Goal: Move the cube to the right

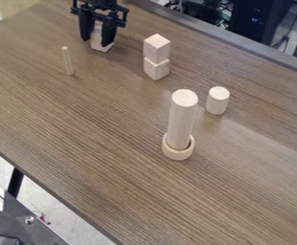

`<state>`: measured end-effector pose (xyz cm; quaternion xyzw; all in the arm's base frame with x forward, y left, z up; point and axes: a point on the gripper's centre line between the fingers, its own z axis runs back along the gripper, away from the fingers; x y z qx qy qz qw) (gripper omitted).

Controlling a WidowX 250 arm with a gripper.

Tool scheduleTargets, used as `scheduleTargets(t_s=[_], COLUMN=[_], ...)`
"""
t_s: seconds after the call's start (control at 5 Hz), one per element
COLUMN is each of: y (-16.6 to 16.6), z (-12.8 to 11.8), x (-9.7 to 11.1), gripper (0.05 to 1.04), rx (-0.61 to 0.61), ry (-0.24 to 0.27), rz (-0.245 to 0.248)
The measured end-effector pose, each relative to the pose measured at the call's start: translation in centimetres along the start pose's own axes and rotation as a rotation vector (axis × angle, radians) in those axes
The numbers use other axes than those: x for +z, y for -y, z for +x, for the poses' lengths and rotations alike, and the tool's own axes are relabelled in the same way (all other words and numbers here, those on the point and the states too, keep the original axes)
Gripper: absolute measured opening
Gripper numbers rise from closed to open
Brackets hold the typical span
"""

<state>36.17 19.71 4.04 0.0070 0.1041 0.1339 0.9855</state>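
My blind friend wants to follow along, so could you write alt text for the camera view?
A black robot gripper hangs down at a pale cube near the far edge of a brown table. Nearer are two stacked cubes, a thin peg, a short cylinder and a tall cylinder in a ring.

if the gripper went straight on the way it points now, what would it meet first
Probably the cube at the gripper's lower end, though depth is unclear; it might meet the table beside it first.

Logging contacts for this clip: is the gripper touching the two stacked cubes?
Apart. The camera view shows a stretch of tabletop between the gripper and the two stacked cubes.
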Motion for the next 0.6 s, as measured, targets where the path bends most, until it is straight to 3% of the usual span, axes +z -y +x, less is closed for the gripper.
scheduleTargets(t_s=[0.2, 0.4, 0.6], y=[-0.1, -0.1, 0.3], z=[-0.1, -0.2, -0.8], x=[-0.6, -0.3, 3.5], gripper=[0.920, 1.003, 0.999], rx=[0.014, 0.018, 0.015], ry=[-0.003, 0.009, 0.108], rz=[-0.003, -0.009, -0.029])
